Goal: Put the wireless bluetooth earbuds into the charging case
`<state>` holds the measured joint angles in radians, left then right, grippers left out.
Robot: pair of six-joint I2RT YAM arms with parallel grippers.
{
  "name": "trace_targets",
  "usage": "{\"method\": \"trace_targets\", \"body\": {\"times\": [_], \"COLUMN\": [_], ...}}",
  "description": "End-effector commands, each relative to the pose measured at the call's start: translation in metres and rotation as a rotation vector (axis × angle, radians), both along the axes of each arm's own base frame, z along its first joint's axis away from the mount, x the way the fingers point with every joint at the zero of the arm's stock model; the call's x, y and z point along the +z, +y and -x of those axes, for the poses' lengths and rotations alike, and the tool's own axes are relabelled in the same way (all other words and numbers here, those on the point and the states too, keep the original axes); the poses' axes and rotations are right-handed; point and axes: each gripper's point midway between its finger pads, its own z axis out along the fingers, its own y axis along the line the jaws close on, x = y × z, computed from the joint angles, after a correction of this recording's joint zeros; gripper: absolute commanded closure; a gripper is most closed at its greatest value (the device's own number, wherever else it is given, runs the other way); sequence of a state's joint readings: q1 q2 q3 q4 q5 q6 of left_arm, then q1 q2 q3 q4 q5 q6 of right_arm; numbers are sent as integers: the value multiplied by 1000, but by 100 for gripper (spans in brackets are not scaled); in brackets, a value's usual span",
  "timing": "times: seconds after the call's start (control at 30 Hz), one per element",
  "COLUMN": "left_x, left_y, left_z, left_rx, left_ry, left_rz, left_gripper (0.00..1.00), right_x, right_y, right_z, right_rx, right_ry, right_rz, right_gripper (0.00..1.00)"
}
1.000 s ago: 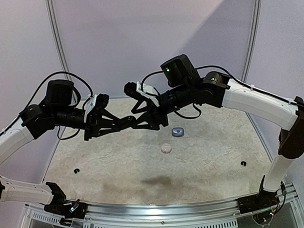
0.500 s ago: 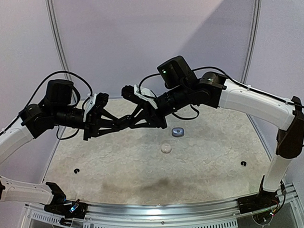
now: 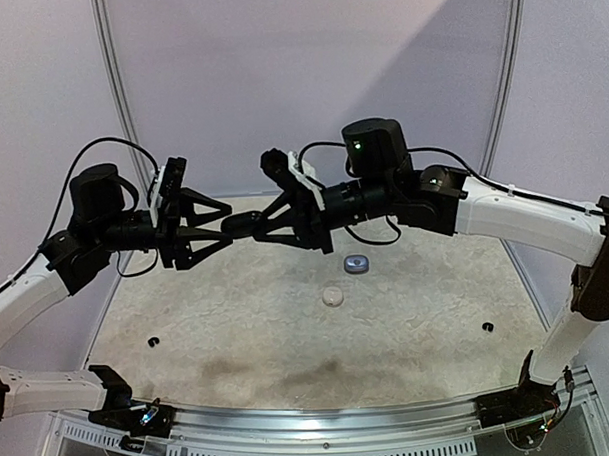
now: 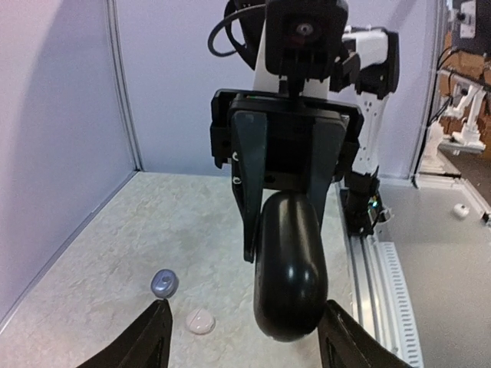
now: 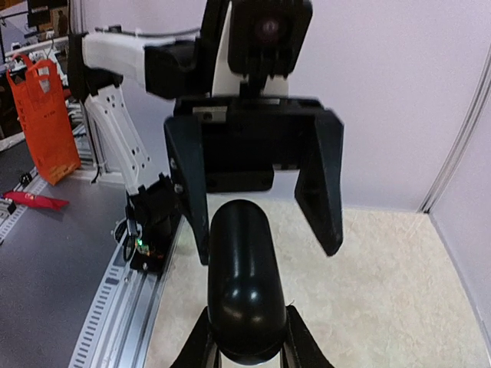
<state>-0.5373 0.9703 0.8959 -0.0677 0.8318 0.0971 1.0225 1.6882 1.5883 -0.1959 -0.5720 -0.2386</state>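
Both arms are held raised, wrists level, pointed at each other. The right gripper [image 3: 256, 228] is clamped on a case [image 3: 239, 226]. The left gripper [image 3: 230, 224] is spread wide, its fingers [image 5: 188, 184] flanking the case's free end without touching.

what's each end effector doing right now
left end effector: open, holding nothing
right end effector: closed on the black case

— How are the arms finished?
— The left arm [image 3: 17, 298] and right arm [image 3: 524, 212] are clad in white, with black joints.
— The tips?
— The left end effector [image 4: 245, 339] and right end effector [image 5: 249, 345] are moulded black.
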Motion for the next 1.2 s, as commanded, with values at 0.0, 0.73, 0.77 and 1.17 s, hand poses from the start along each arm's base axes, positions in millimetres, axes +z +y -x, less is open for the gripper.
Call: {"method": "trace_targets", "body": {"times": [0.0,0.73,0.77,1.17], "left_x": [29,64,64,66], "left_y": [-4,-14,-15,-21], "left_z": [9,23,23,24], "left_rx": [-84,-182,-183,-192], "left_ry": [-29,-108,-100,-69], "left_rz": [144,247,248,259], "left_gripper": [39,60,60,91], "right_x": [72,66,66,61], "right_y": [-7,5,5,6], "right_z": [7,-3,-3,-6], "right_rx": [15,-2,-1,-13], "right_ry": [-7,22,24,24], "right_rz": [-239,-239,-239,-223], "right_gripper": [100,100,100,100]}}
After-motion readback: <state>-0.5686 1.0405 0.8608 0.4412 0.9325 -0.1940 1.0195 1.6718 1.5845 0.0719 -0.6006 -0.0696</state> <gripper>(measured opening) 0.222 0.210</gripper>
